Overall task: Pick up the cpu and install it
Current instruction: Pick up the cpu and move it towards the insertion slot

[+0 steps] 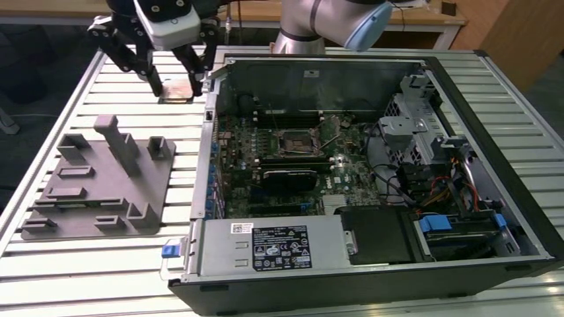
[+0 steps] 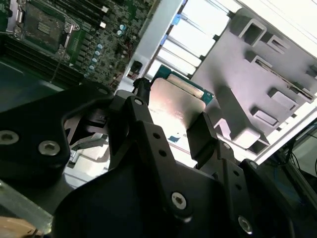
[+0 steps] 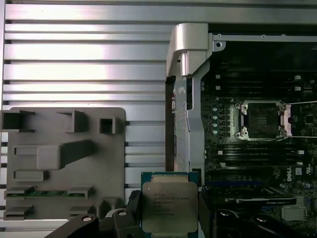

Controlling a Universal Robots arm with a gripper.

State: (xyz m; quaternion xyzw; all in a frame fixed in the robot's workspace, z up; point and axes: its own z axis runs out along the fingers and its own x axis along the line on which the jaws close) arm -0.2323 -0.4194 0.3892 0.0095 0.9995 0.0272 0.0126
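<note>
While hanging over the slatted aluminium table point(image 1: 97, 264), just to the exterior view's left of the open computer case point(image 1: 352, 281), the gripper point(image 1: 179, 87) is clasping the cpu point(image 3: 170, 206). Its matte black fingers point(image 2: 200, 131) are pressing on two opposite edges of the flat square chip. In the first wrist view the cpu's brushed silver-grey lid, rounded at the corners, is sitting on a thin green rim. In the second wrist view that lid is catching the light like a dull mirror. The chip is not touching the slats but riding well above them. Inside the sheet-metal case the green motherboard point(image 1: 247, 142) is lying flat. Its dark square socket point(image 3: 261, 120), framed in bright metal, is sitting well apart from the cpu. Toward the exterior view's left, a matte grey plastic fixture plate point(image 1: 102, 191) with upright posts and rectangular pockets is resting on the slats.
</note>
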